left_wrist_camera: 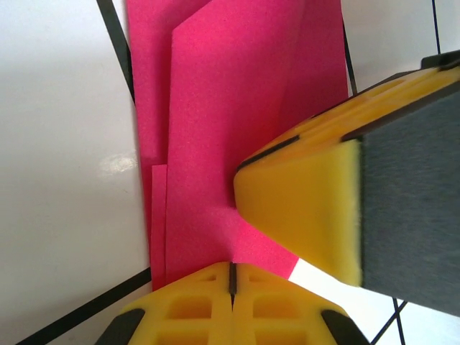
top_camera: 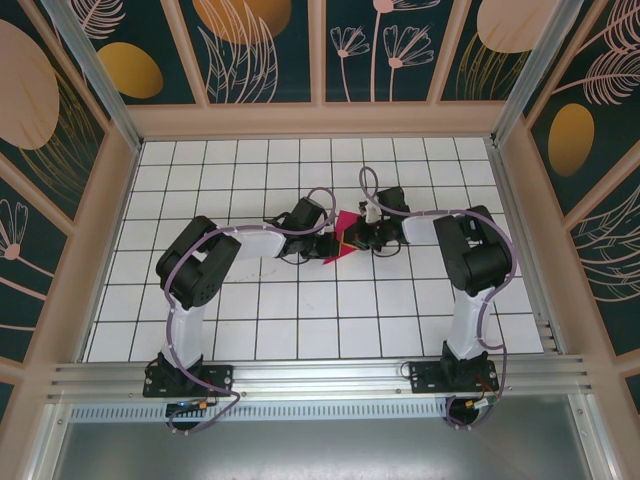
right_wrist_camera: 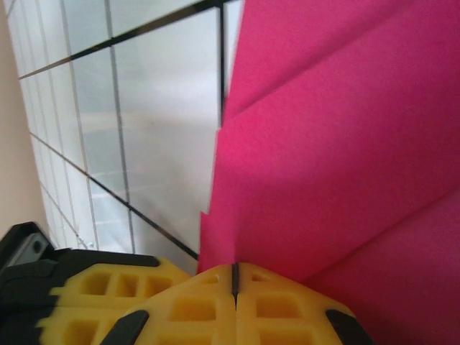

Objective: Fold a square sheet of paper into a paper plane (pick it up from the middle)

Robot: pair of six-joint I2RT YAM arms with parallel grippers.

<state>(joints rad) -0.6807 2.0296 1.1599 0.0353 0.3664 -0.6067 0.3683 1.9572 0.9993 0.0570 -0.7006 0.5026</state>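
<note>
Pinching folded paper btwn L pincer & R pincer.

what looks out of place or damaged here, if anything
Nothing is torn or spilled. The thin magenta-pink sheet of paper, partly folded, is held by the shut left claw and shut right claw over the white gridded table. Its folded layers sit staggered, edges not flush, in the left wrist view.

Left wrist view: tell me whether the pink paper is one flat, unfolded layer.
No, the pink paper shows overlapping folded layers with stepped edges.
</note>
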